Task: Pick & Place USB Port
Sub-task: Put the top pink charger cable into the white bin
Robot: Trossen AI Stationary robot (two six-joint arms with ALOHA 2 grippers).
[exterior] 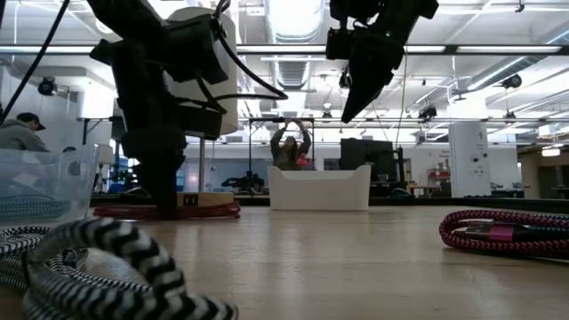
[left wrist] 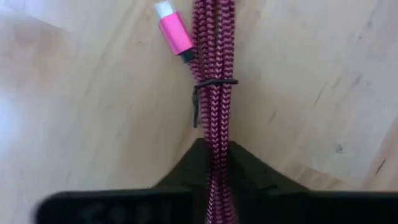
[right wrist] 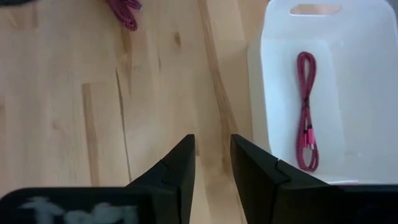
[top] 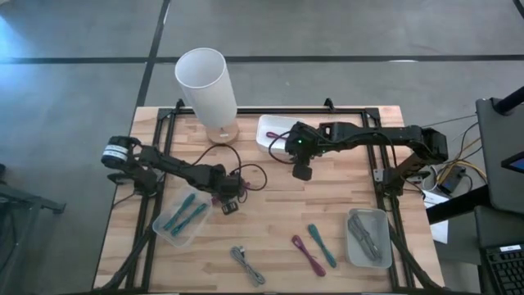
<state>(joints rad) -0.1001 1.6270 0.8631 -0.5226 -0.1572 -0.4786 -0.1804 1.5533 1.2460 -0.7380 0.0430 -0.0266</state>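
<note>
A magenta braided USB cable bundle (left wrist: 214, 56) with a pink plug (left wrist: 174, 31) and a black tie (left wrist: 214, 83) lies on the wooden table. My left gripper (left wrist: 211, 152) (top: 228, 199) (exterior: 164, 200) is down at the table, shut on it. My right gripper (right wrist: 212, 149) (top: 301, 170) (exterior: 353, 107) hangs raised beside the white bin (top: 266, 124) (right wrist: 261, 68), narrowly open and holding nothing. A second magenta cable (right wrist: 306, 112) lies flat on that bin's floor. My left gripper pinches the magenta cable bundle (left wrist: 216, 134) between its two fingers, several strands together, short of the tie. The fingers come from above, pointing down (exterior: 164, 191). The rest of the bundle and the pink plug lie stretched out on the table beyond the fingers.
A tall white cylinder (top: 206, 86) stands at the far edge. A clear bin (top: 168, 231) on the left holds teal cables; another (top: 385, 246) on the right holds grey ones. A striped cable (top: 246, 264), a magenta one (top: 307, 254) and a teal one (top: 322, 244) lie near the front.
</note>
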